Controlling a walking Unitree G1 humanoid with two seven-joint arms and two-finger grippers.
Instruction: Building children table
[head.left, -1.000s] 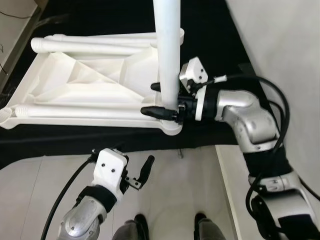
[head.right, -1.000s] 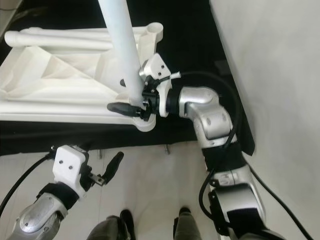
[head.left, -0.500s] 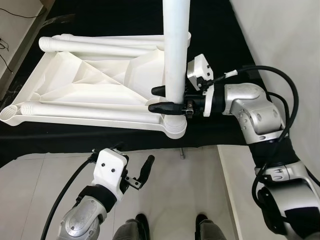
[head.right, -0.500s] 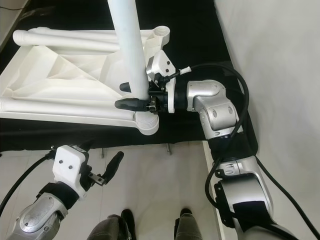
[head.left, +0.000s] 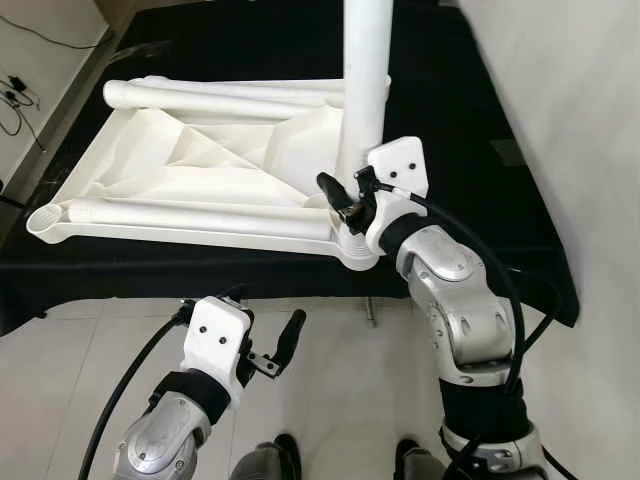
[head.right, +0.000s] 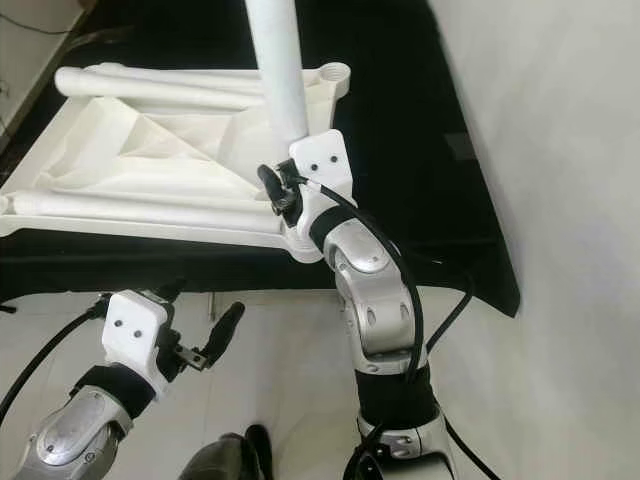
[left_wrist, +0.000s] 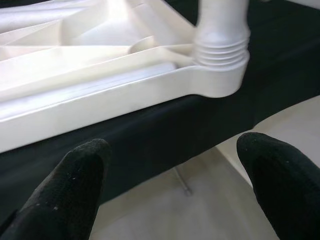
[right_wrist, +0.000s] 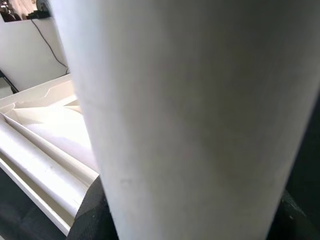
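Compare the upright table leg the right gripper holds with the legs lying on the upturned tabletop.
The upright leg stands in the near corner socket, clasped by the right gripper; the lying legs rest flat on the tabletop, ungripped, running sideways. All are plain white tubes.

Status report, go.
Right gripper clamped on upright table leg, seated in upturned tabletop's corner socket. Left gripper open, idle below. Nothing obstructing.

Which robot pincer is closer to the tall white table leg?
Right. The right pincer is clamped on the table leg near its base. The left pincer hangs open below the tabletop's edge, apart from it.
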